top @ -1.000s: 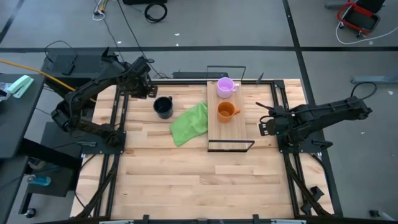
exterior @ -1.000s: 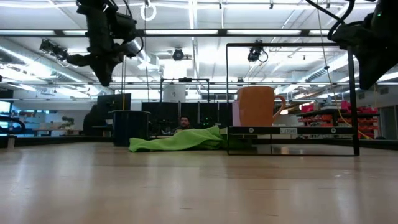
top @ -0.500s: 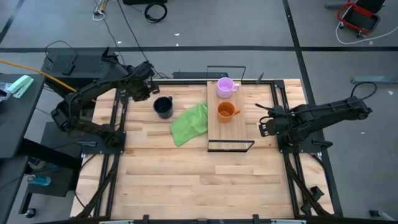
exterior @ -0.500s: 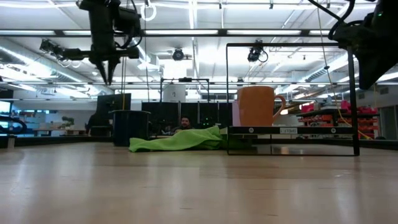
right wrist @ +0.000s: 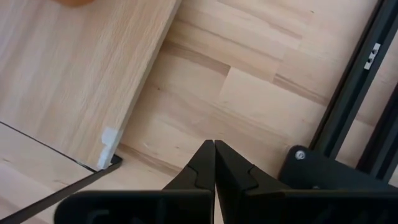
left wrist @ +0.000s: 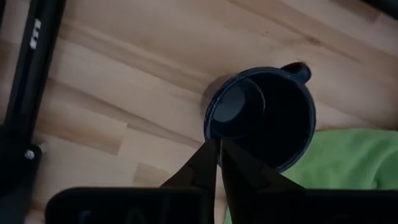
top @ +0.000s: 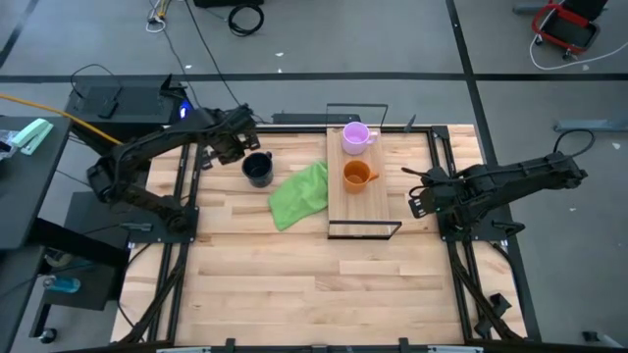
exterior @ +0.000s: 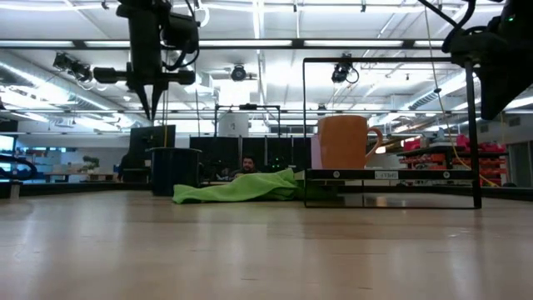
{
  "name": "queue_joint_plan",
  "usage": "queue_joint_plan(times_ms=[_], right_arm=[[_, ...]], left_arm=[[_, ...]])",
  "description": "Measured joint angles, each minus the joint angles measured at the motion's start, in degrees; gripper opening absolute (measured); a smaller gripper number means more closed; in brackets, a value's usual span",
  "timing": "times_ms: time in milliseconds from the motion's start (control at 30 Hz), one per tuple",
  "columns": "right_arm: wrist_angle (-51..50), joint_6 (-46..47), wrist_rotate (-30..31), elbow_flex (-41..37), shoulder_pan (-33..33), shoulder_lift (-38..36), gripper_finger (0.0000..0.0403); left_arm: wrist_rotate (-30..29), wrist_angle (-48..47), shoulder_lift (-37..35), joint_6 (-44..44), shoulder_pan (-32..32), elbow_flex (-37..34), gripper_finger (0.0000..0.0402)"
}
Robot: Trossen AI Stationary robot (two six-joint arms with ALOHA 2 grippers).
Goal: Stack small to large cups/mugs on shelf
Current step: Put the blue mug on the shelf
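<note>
I am hovering my left pincer (left wrist: 218, 144), fingers pressed together and holding nothing, just above the near rim of the navy mug (left wrist: 261, 118) standing upright on the desk (top: 294, 284); its handle seems to be pointing away from me, toward the shelf (top: 365, 206). My right pincer (right wrist: 214, 146), clenched empty, is waiting farther off.

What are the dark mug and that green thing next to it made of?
The dark mug looks like glazed ceramic, though coated metal is possible: its navy surface is smooth, with a soft sheen on the rim. The green thing appears to be soft cloth: it lies crumpled in loose folds on the wooden table.
</note>
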Motion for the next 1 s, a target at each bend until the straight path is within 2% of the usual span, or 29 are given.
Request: queue_joint_plan(times_ms=[233, 600, 1000], right_arm=[[0.03, -0.71, 0.64, 0.0, 0.01, 0.02, 0.0008], [0.58, -1.69, 1.44, 0.0, -0.01, 0.02, 0.0008], [1.21, -1.76, 1.46, -0.02, -0.01, 0.02, 0.0008]], left_arm=[[5.08, -0.16, 2.01, -2.68, -0.03, 0.0, 0.0041], [5.4, -1.66, 3.32, -5.71, -0.87, 0.02, 0.0063], [8.02, 0.41, 8.87, -4.27, -0.47, 0.04, 0.01]])
